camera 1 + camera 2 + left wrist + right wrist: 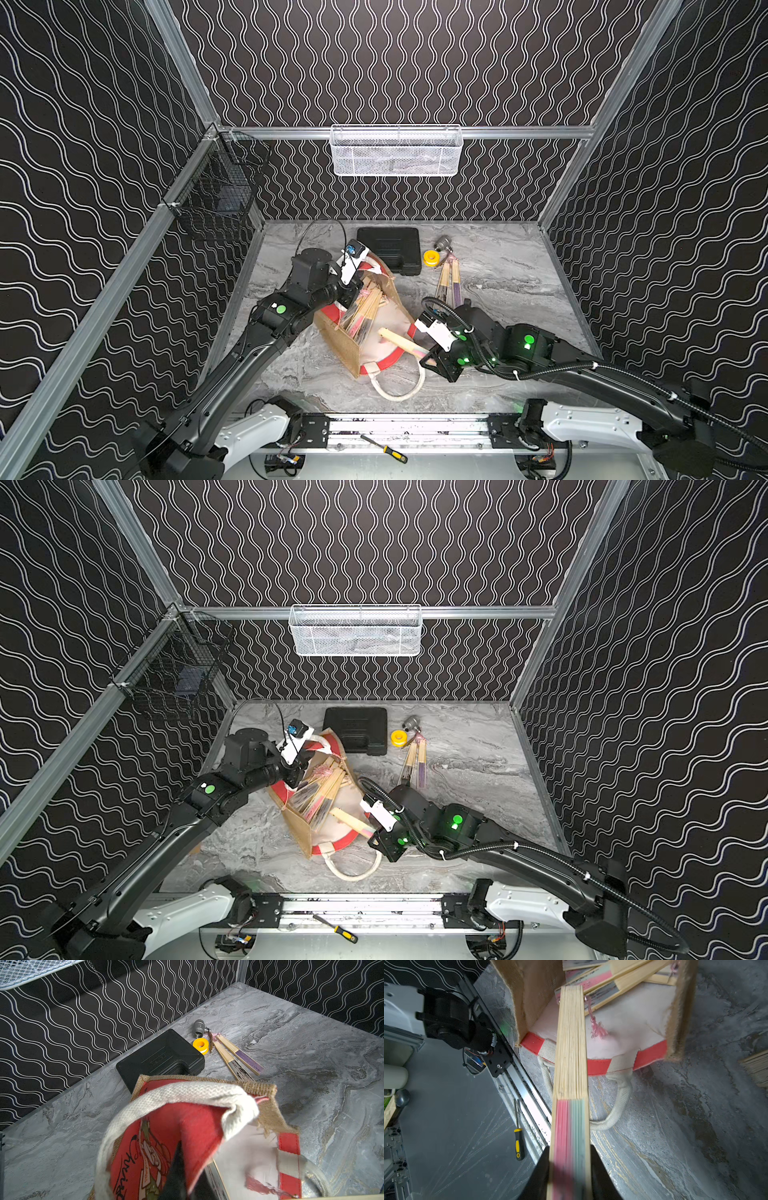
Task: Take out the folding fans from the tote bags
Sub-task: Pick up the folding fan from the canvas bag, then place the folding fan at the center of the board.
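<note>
The tote bag [338, 347] [299, 833] lies on its side mid-table, its mouth toward the front right. My left gripper [353, 286] [188, 1169] is shut on its upper red printed rim [187, 1126], holding it up. Several folding fans [363, 311] [612, 978] lie inside on the white lining. My right gripper [430, 357] [570, 1159] is shut on the pink-and-green pleated end of one fan [399, 338] [571, 1064]. That fan's bamboo end still reaches over the bag's mouth. Two more fans [449, 282] [239, 1055] lie on the table behind my right arm.
A black plastic case [390, 249], a yellow tape roll [431, 257] and a metal valve [444, 243] sit at the back. The bag's rope handle [399, 386] loops forward onto the table. A white mesh basket [395, 151] and a black wire basket [216, 195] hang on the walls. A screwdriver [384, 449] lies below the front rail.
</note>
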Tool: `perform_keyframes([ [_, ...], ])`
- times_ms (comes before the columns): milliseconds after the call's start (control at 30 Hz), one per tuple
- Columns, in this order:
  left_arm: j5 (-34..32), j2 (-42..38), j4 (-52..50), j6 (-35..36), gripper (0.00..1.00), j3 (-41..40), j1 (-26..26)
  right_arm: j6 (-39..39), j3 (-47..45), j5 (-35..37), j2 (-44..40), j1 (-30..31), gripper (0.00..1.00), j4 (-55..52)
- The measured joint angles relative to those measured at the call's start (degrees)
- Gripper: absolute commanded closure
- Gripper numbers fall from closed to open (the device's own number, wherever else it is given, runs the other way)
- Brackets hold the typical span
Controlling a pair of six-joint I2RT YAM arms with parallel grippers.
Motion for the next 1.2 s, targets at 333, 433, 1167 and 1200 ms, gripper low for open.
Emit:
perform_keyframes([
  [333,-0.44,-0.31,-0.04,0.00,1.00,0.00,0.00,0.15,0.17,1.49,-8.96,-0.04,0.82,0.57],
  [433,-0.46,-0.37,-0.07,0.00,1.00,0.00,0.00,0.61,-0.04,3.69,-11.56,-0.04,0.82,1.22],
  [1167,-0.63,-0.46,-0.11,0.02,1.00,-0.42,-0.02,0.61,8.33,24.26,18.14,-37.13,0.82,12.28],
  [1200,-0.66,-0.46,-0.07,0.02,1.00,-0.44,-0.04,0.61,8.44,24.00,21.03,-39.65,0.83,13.62],
])
